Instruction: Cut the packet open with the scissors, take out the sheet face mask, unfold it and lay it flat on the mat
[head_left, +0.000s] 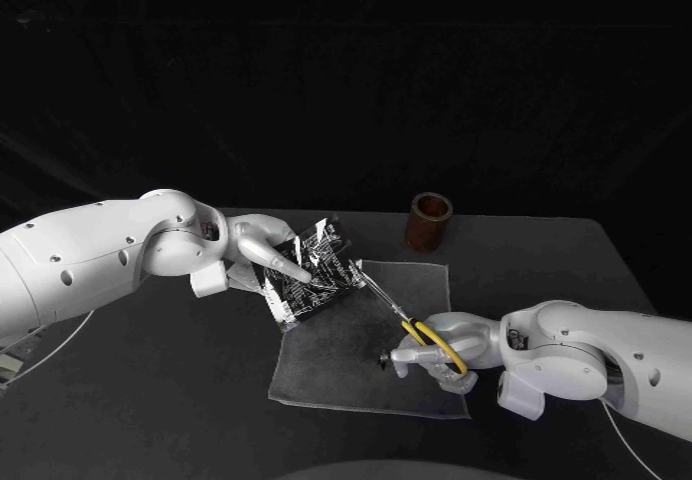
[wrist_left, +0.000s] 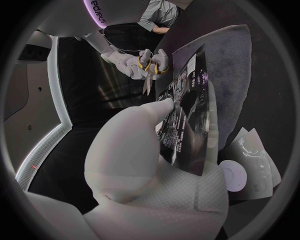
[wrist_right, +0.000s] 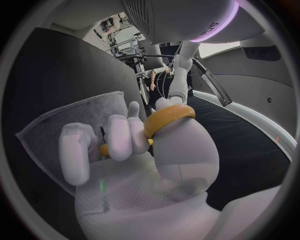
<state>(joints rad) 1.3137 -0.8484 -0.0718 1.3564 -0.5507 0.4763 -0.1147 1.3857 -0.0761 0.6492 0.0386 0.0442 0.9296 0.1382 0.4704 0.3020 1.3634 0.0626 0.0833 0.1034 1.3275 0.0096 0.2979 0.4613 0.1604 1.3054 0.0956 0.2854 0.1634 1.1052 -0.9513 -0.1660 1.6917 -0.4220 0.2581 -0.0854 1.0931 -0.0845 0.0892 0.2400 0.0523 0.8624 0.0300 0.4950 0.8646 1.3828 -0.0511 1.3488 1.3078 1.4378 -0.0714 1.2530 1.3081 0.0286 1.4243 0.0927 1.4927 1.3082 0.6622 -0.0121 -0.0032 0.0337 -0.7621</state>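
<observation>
Hanging over the 11 o'clock corner of the grey mat (head_left: 361, 385), the packet (head_left: 315, 272) is dark with white print, and it is tilted. The left robot hand (head_left: 271, 256) is clamped on the packet from its 9 o'clock side. One finger lies flat across the printed face, and the rest of the hand is behind the packet.

At 4 o'clock from the packet are the scissors (head_left: 418, 322). They have thin silver blades and yellow handles. The blades point toward 11 o'clock, and their tip reaches the edge of the packet. I cannot tell if the tip touches it or how far apart the blades are. The right robot hand (head_left: 430, 352) is clamped on the yellow handles, with its fingers through the rings. This hand is over the mat's 4 o'clock side.

The mat lies flat on the black surface (head_left: 577, 260). A brown tube (head_left: 428, 222) stands upright on the surface at 2 o'clock from the packet, just past the far edge of the mat and apart from both hands.
</observation>
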